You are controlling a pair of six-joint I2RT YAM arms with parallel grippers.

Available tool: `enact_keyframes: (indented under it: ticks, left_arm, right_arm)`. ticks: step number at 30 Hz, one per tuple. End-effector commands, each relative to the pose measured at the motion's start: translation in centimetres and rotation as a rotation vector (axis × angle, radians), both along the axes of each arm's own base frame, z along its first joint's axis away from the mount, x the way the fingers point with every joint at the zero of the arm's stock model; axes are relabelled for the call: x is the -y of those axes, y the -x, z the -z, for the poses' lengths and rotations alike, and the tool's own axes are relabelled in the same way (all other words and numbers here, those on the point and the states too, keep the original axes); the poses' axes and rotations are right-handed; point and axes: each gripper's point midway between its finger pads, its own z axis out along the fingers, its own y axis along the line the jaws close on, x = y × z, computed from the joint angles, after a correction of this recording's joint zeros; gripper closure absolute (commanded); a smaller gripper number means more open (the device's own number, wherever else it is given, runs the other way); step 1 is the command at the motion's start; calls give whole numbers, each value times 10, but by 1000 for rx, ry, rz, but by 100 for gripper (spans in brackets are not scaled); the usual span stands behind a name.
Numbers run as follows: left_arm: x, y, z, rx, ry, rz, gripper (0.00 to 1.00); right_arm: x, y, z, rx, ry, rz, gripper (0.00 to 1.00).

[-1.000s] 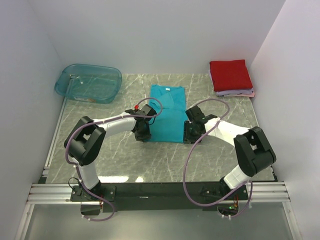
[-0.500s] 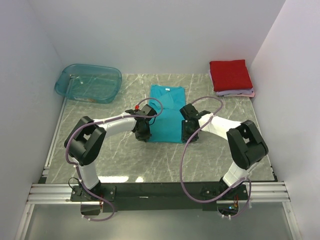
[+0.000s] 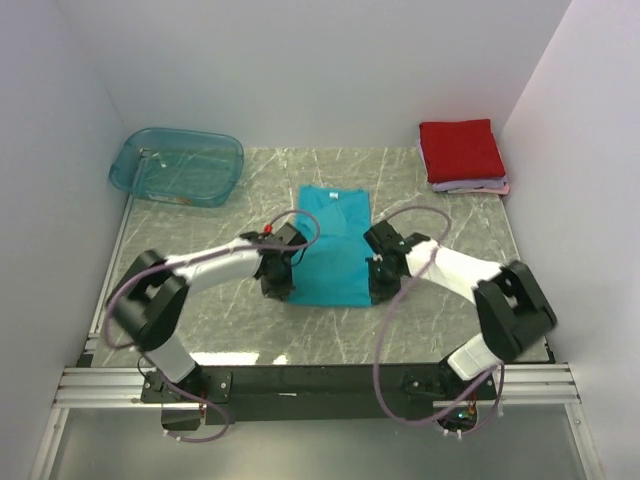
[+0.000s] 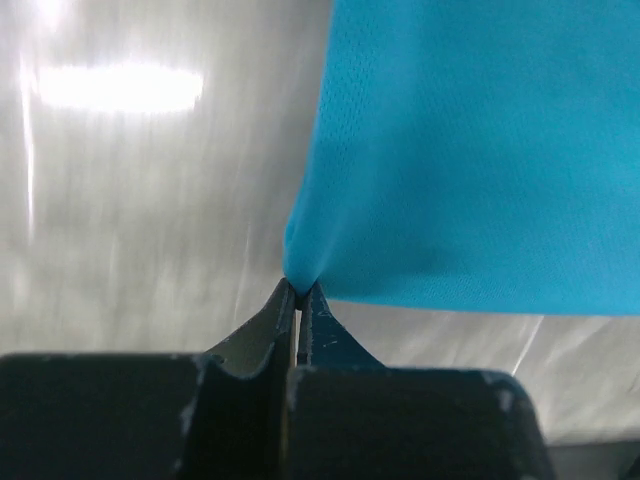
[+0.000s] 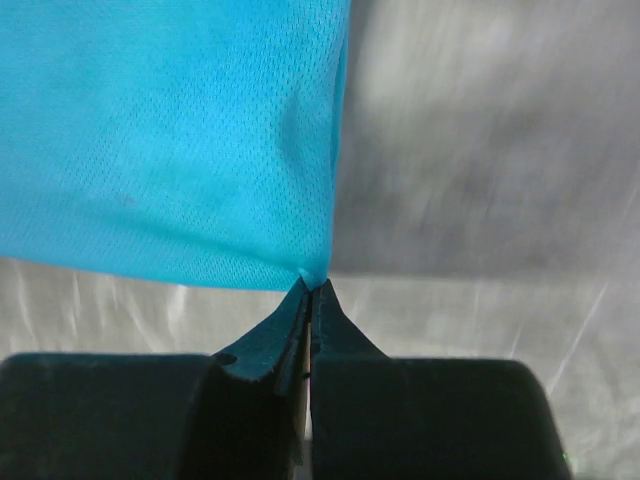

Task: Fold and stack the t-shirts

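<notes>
Top external view: the teal t-shirt (image 3: 335, 250) lies mid-bench as a long rectangle, its long axis running near to far, collar toward the back wall and hem toward the arms. The left end effector (image 3: 283, 292) is pinched closed on the hem's left corner, and the right end effector (image 3: 377, 292) is pinched closed on the right corner. Both wrist views show cloth puckered between the closed tips (image 4: 300, 292) (image 5: 310, 285). A folded red t-shirt (image 3: 460, 150) tops a lilac one (image 3: 472, 185) at the far right corner of the bench (image 3: 250, 330).
</notes>
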Motion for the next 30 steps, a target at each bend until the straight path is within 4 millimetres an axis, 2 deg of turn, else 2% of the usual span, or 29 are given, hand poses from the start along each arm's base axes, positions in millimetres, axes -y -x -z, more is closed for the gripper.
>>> enact_keyframes:
  ticks: [1,2,3,4,5,6,8,9,10,11,12,13,17,19,20,30]
  left_arm:
    - [-33,65,-24,-81,-70,30,99]
    - [-33,85,-28,-96,-71,61,99]
    - [-33,97,-41,-81,-30,66,99]
    - [-39,124,-39,-158,-25,54,99]
    - [-37,143,-43,-179,-8,85,99]
    - [-35,155,-52,-179,43,96,99]
    - [-29,180,-62,-241,99,112,99]
    - [-27,182,-70,-238,128,115,99]
    - [-21,178,-83,-217,153,121,99]
    - [-22,168,-89,-169,142,112,99]
    - [-21,160,-94,-147,129,118,99]
    - [-15,148,-109,-110,148,119,99]
    - [-14,105,-128,-36,175,83,99]
    - [-10,91,-136,-13,199,95,99]
    - [-12,83,-138,-6,203,78,99]
    - [-8,40,-148,31,260,85,99]
  right_arm:
    - [11,64,-27,-101,-7,-96,100]
    - [14,82,-32,-142,-8,-115,100]
    - [13,91,-44,-129,-37,-127,100]
    - [11,103,-50,-141,-50,-157,100]
    - [17,118,-57,-179,-43,-167,100]
    - [15,123,-72,-158,-80,-178,100]
    - [25,129,-91,-133,-71,-186,100]
    - [29,128,-96,-117,-57,-186,100]
    - [32,125,-101,-105,-40,-184,100]
    - [35,120,-111,-83,-28,-187,100]
    - [37,114,-114,-78,-7,-187,100]
    - [36,108,-118,-63,-2,-188,100]
    - [24,73,-143,18,-21,-192,100]
    - [19,62,-150,41,-29,-196,100]
    - [14,55,-158,64,-46,-199,100]
    - [-3,3,-176,116,-85,-216,100]
